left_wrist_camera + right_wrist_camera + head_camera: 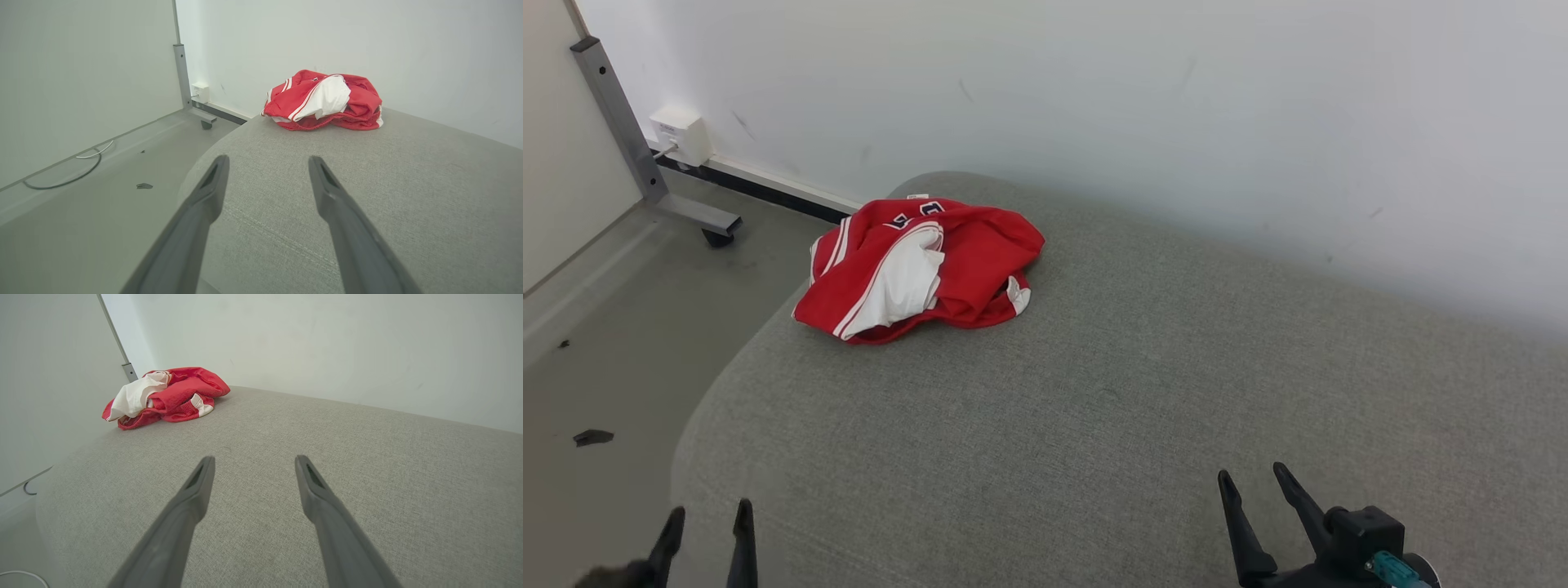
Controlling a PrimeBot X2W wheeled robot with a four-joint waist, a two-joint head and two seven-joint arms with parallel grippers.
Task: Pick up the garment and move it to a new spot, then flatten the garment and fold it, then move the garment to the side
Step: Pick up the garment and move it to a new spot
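Garment (915, 269) lies on grey cushion (1143, 392), perhaps sofa, near wall (1176, 98).

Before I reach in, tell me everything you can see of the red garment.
The red and white fabric garment lies crumpled in an unfolded heap, white panel and striped trim uppermost, dark lettering partly showing. It rests on the grey woven cushion near its far left corner, close to the white wall; nothing else touches it.
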